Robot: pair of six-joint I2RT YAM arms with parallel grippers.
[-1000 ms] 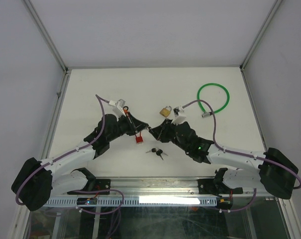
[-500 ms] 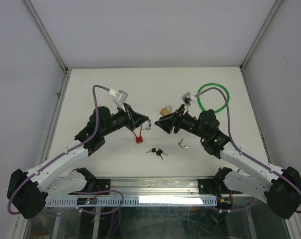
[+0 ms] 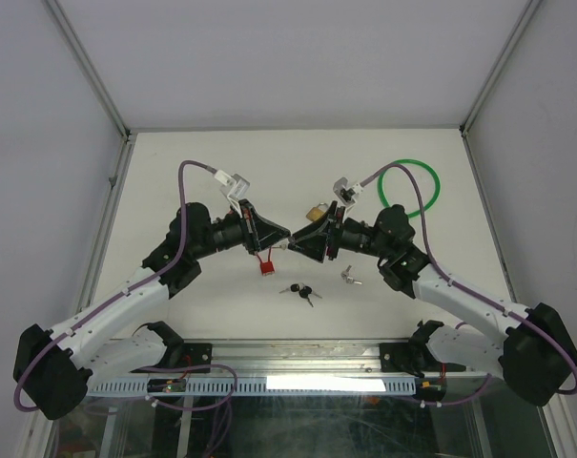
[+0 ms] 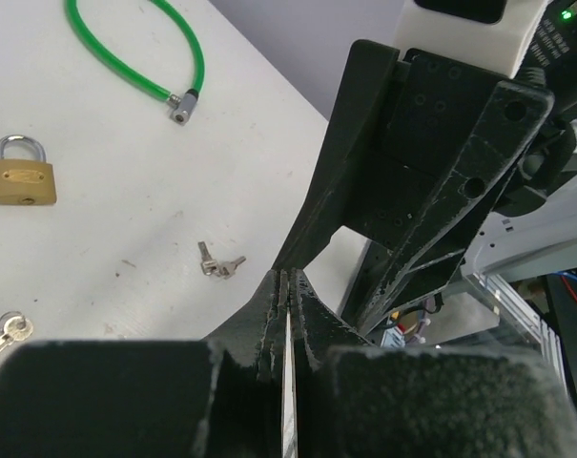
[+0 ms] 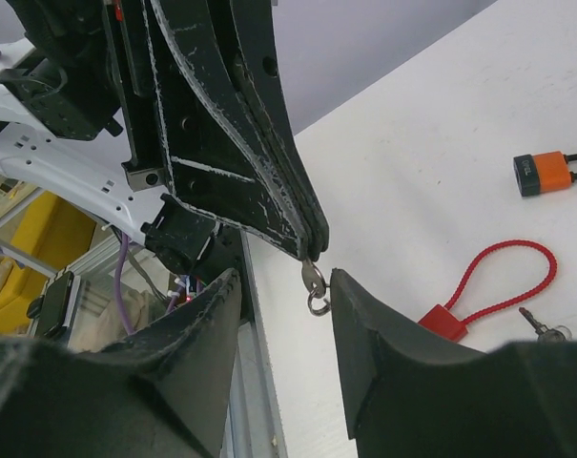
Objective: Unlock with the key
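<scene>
Arms are meeting tip to tip above the middle of the table [image 3: 150, 186]. On the left, the left gripper [image 3: 279, 241] is hanging in the air with its fingers [image 4: 312, 320] pressed tight together, pinching the key [image 5: 313, 277] by its blade. The key's round head and a small ring are sticking out past the fingertips, pointing toward the other arm. From the left wrist, only a thin metal edge is showing in the slit between those fingers.

Just right of it, the right gripper [image 3: 298, 244] is facing the left one, its fingers [image 5: 383, 334] standing about half spread, one on each side of the key's head. The ring is sitting very near one finger; whether it is touching cannot be told.

On the table below the grippers, the red lock [image 3: 266, 266] is lying with its cable curling in a loop, well apart from the key. From the right wrist, an orange padlock [image 5: 544, 172] is showing beyond it, not touching it. Black keys [image 3: 300, 290] are lying just right of the red lock, nearer the arm bases. A brass padlock [image 4: 23, 179] is lying flat behind the right gripper, shackle shut. Silver keys [image 3: 350, 277] are lying beside the right arm, and the green cable [image 3: 409, 189] is looping at the far right.
</scene>
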